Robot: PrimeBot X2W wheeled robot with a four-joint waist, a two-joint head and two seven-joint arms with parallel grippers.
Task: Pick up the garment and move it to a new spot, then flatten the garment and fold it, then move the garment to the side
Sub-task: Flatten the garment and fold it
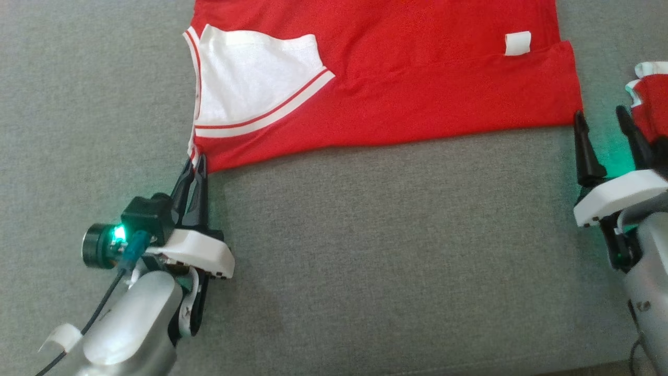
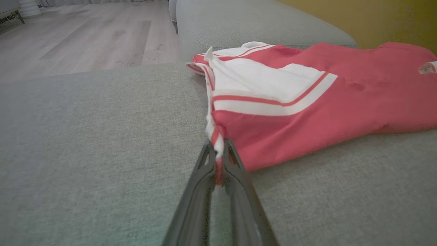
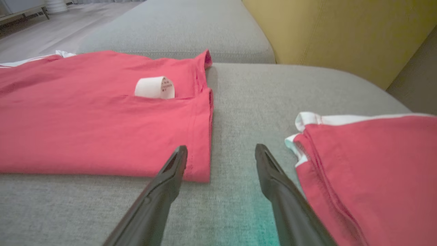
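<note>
The left tool (image 1: 195, 163) is clamped on the garment's (image 1: 417, 94) near left corner, with cloth pinched between its fingers. The garment lies flat on the sofa (image 1: 365, 235), ahead of both tools, its long axis running across from one tool to the other. The right tool (image 1: 600, 114) is wide open and empty. The garment's near right corner sits beside its left finger, just left of the gap. A second garment (image 1: 652, 104) lies close on its right. Taking that corner likely needs a small shift left.
</note>
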